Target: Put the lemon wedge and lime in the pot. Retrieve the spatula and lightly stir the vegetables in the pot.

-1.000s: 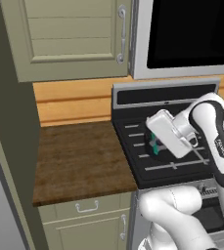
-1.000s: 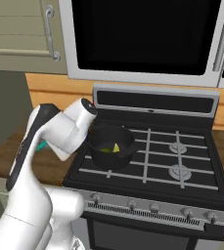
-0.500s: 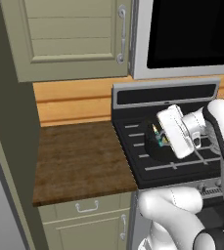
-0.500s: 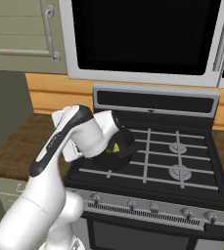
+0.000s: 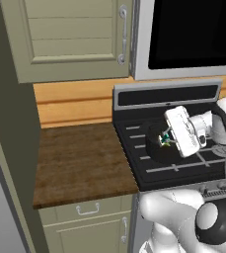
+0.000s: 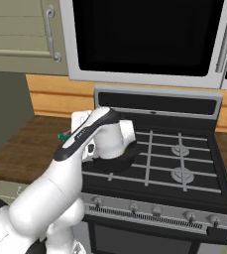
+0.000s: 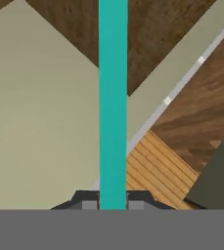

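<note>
Arm bent over stove, hand tipped sideways at centre right of left base view. Gripper (image 7: 112, 205) clamped on one spatula (image 7: 113, 97), beside one pot (image 5: 159, 146).

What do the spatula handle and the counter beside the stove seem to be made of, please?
The spatula handle looks like smooth matte plastic: flat, even teal, no grain. The counter looks like dark wood, with streaky brown grain, though it may be a printed surface.

glossy white rounded arm (image 6: 60, 178) with dark joint bands.
</note>
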